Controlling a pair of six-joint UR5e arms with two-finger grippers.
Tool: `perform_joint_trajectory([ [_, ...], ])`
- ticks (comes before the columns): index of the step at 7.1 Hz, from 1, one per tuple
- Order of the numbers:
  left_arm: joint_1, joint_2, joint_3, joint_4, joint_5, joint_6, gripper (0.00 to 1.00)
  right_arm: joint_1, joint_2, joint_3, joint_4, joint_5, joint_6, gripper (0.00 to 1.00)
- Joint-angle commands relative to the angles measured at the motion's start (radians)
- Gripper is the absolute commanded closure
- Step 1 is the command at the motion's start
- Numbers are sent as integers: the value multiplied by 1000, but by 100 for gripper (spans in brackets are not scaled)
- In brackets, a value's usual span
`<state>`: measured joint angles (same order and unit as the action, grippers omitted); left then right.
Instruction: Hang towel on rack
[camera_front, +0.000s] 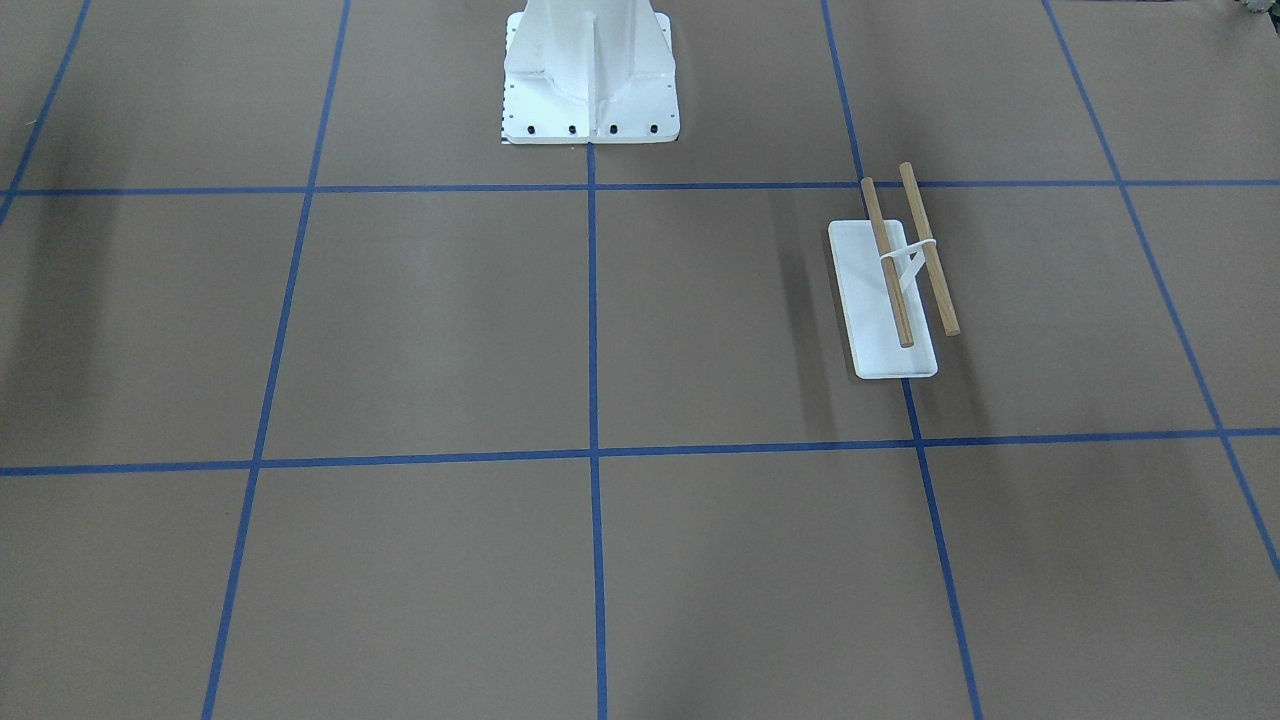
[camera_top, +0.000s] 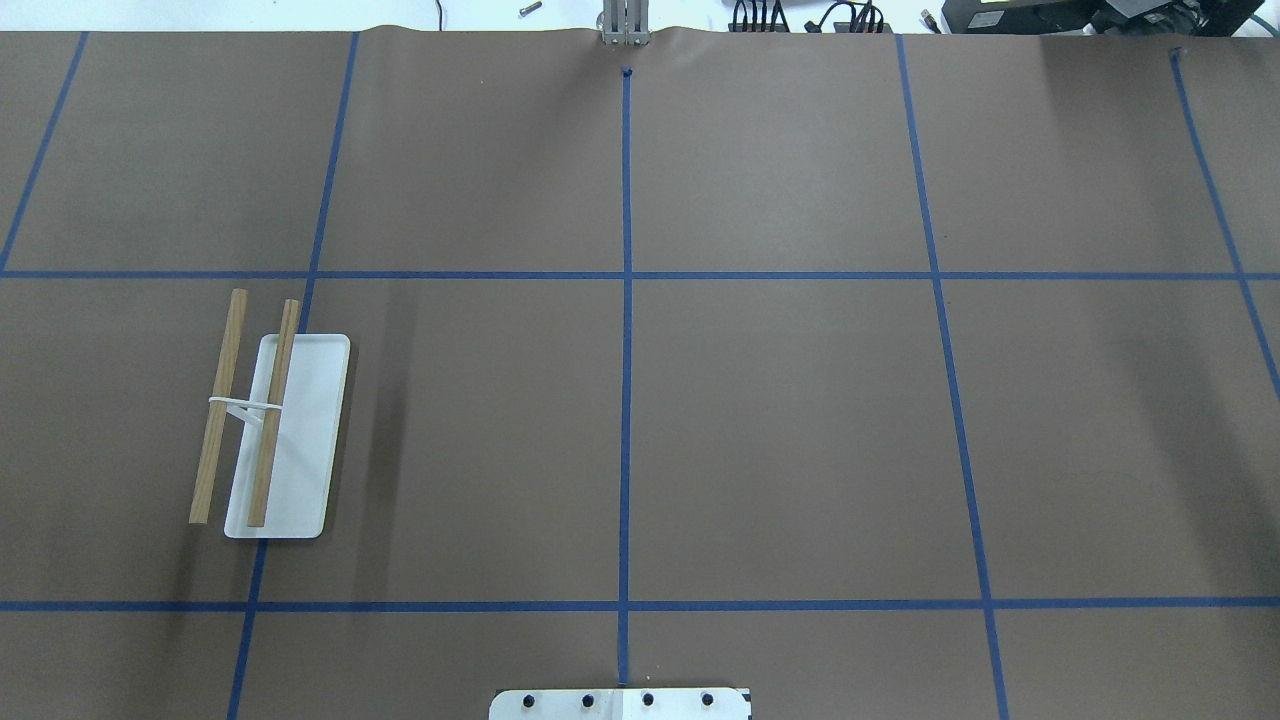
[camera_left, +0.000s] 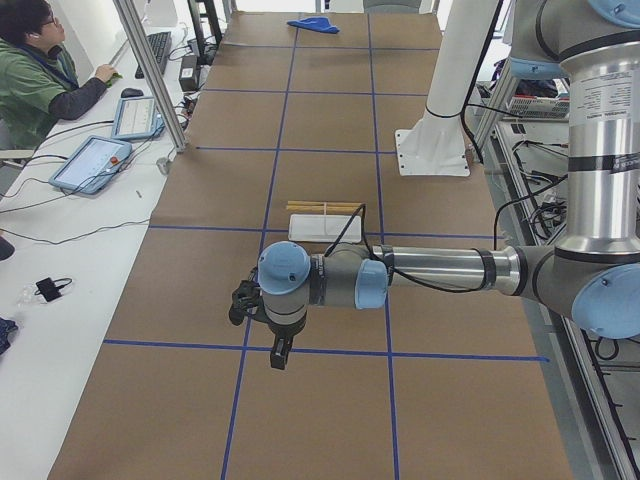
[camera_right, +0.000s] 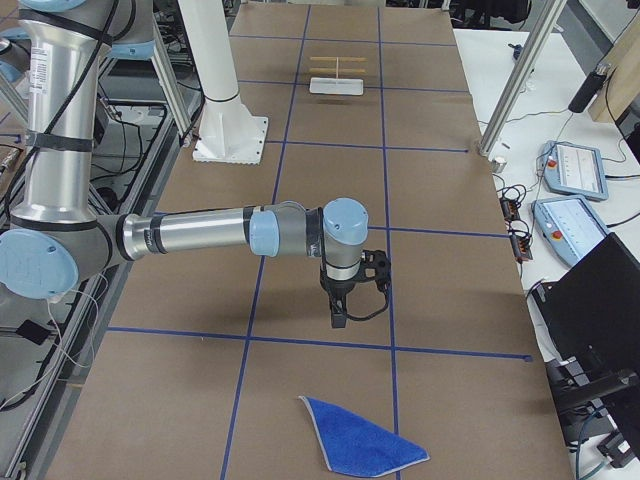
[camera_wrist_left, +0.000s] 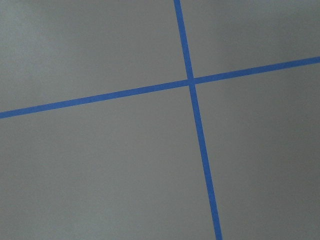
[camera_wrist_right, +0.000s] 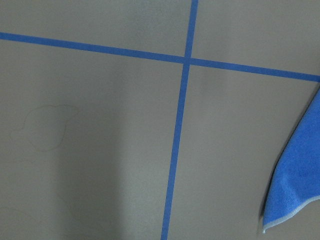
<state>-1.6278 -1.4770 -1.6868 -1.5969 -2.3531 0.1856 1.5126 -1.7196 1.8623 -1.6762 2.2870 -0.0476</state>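
Left arm (camera_left: 440, 268) & right arm (camera_right: 200, 233) out horiz., left gripper (camera_left: 280, 356) & right gripper (camera_right: 338, 316) pointing down, open/shut unclear.

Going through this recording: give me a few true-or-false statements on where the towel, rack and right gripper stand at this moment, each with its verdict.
1. The towel hangs on the rack. False: it lies on the table, far from the rack, whose dowels are bare.
2. The rack stands on the robot's left side. True.
3. The right gripper grips the towel. False: it is apart from the towel, over bare table.
4. The right wrist view shows part of the towel. True.
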Motion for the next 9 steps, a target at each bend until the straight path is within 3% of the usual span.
perform_joint_trajectory([
  [1, 2, 0, -23, 2, 0, -5, 1, 0, 0, 9, 0, 6, -1, 0],
  [4, 0, 29, -53, -3, 1, 3, 1, 1, -12, 58, 0, 2, -1, 0],
  [8, -1, -9, -91, -11, -8, -2, 1, 4, 34, 95, 7, -1, 0, 0],
  [9, 0, -29, -88, -65, -5, -2, 1, 32, 53, 101, 7, -3, -1, 0],
])
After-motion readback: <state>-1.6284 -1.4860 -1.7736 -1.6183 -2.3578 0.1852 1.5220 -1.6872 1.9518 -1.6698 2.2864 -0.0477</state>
